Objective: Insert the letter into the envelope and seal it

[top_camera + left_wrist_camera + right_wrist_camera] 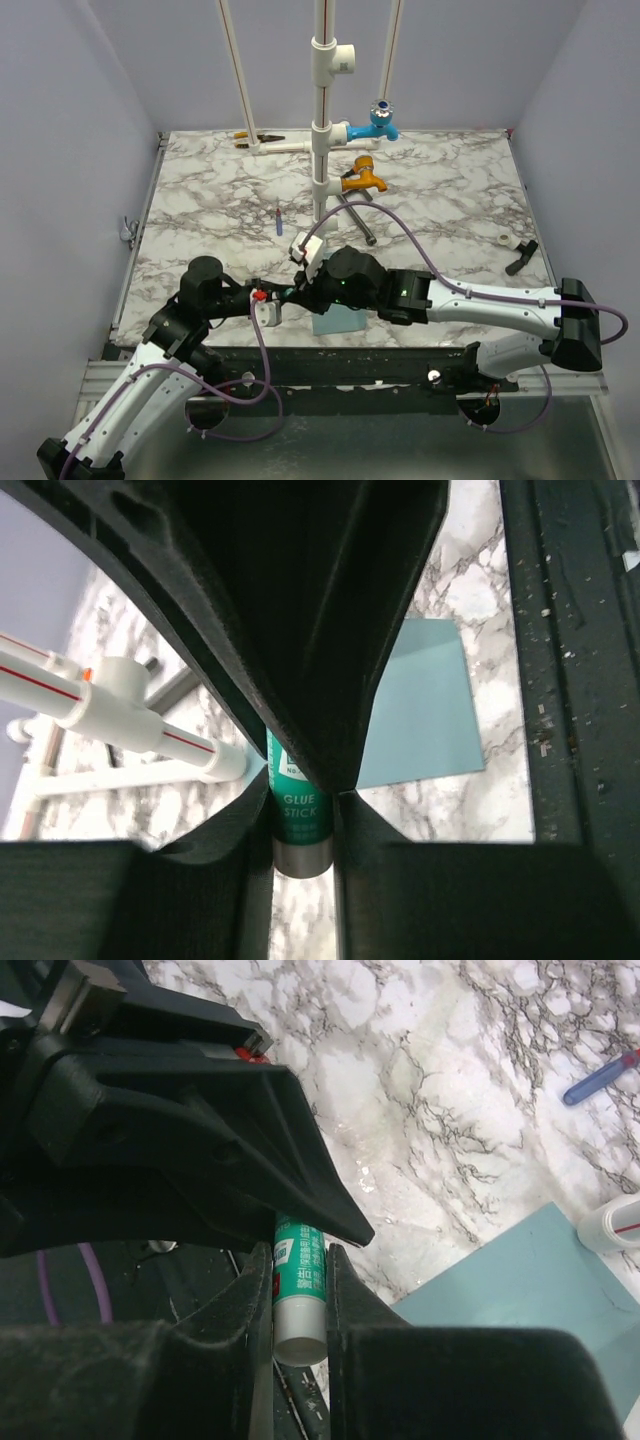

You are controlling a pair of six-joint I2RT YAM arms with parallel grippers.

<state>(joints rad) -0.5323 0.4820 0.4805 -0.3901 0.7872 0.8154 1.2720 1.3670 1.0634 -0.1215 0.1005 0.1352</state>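
Teal-blue envelope (338, 322) flat on the marble table (220, 190); glue stick (298, 1280) pinched between both grippers.

Pale teal paper, plain and smooth, rectangular with crisp corners; lies flat on the white, grey-veined marble near the front edge, partly covered by the right arm in the top view; flap side or back, cannot tell. Left gripper (303, 805) closed to a narrow gap on the glue stick, fingers pressed to both sides of the green label reading GLUE STICK, a grey end poking out below; right gripper (300, 1260) closed the same way on the tube's other, white-ended part; meets the left gripper nose to nose above the table, just left of the envelope.
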